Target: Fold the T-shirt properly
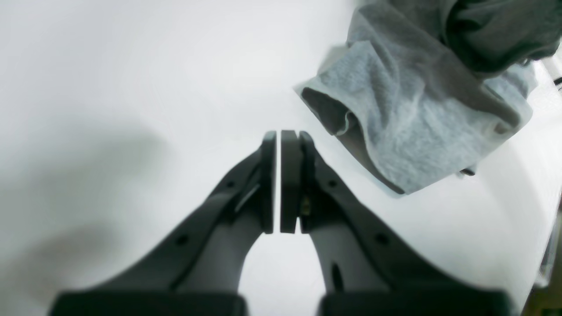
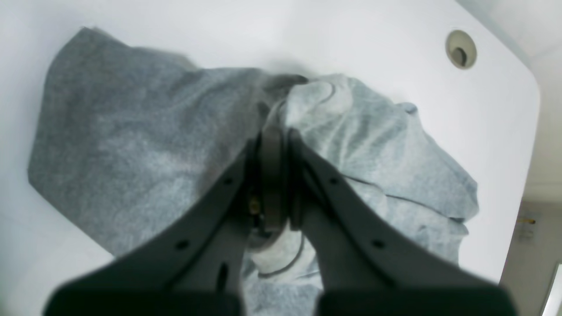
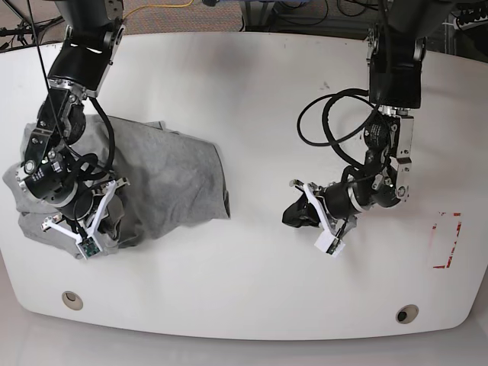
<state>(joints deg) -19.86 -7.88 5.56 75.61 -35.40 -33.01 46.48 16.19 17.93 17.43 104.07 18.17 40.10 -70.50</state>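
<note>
The light grey T-shirt [image 3: 164,171] lies crumpled on the left side of the white table [image 3: 252,99]; no lettering shows. My right gripper [image 3: 109,226] is well above its near-left part. In the right wrist view this gripper [image 2: 274,131] is shut on a bunched fold of the T-shirt [image 2: 131,145]. My left gripper [image 3: 294,213] hovers over bare table to the right of the shirt. In the left wrist view it [image 1: 279,136] is shut and empty, with a rumpled edge of the T-shirt [image 1: 408,114] off to its upper right.
A round grommet hole [image 3: 72,300] sits near the front left edge and shows in the right wrist view [image 2: 460,55]. Another hole [image 3: 406,313] is at the front right. Red tape marks [image 3: 446,240] lie at the right. Cables [image 3: 328,114] hang from the left arm.
</note>
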